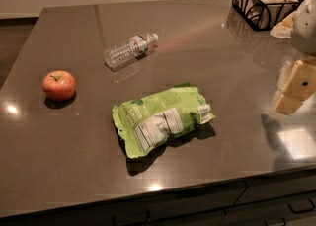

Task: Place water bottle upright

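Water bottle (130, 50) lying on its side on countertop (222, 62), apple (59, 85) nearby; gripper (292, 93) at right edge, open.

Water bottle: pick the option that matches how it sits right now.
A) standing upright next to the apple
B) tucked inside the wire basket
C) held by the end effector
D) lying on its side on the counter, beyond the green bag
D: the water bottle lies on its side on the counter, cap pointing right, beyond the green bag; the end effector is at the right edge, well apart from it.
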`<move>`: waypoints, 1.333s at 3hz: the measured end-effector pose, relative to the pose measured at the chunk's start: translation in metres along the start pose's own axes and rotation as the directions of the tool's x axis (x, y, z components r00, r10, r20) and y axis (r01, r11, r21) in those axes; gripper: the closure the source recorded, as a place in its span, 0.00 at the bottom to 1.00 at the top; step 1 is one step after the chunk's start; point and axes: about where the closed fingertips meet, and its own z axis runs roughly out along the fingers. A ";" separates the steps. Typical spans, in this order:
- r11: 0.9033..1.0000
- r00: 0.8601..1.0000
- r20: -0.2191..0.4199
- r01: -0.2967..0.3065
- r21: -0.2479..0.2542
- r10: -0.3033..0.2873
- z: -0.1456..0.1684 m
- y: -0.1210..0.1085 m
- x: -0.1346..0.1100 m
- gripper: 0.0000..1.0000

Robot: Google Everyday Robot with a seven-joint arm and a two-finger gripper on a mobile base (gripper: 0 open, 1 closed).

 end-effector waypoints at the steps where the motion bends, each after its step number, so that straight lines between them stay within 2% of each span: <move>1: 1.000 1.000 0.000 0.000 0.000 0.000 0.000 0.000 0.000 0.00; 2: 1.000 0.999 0.017 0.029 0.002 -0.029 0.001 -0.006 -0.007 0.00; 3: 0.995 0.994 0.045 0.101 -0.001 -0.101 0.017 -0.026 -0.030 0.00; 4: 0.982 0.979 0.075 0.189 -0.016 -0.188 0.044 -0.053 -0.061 0.00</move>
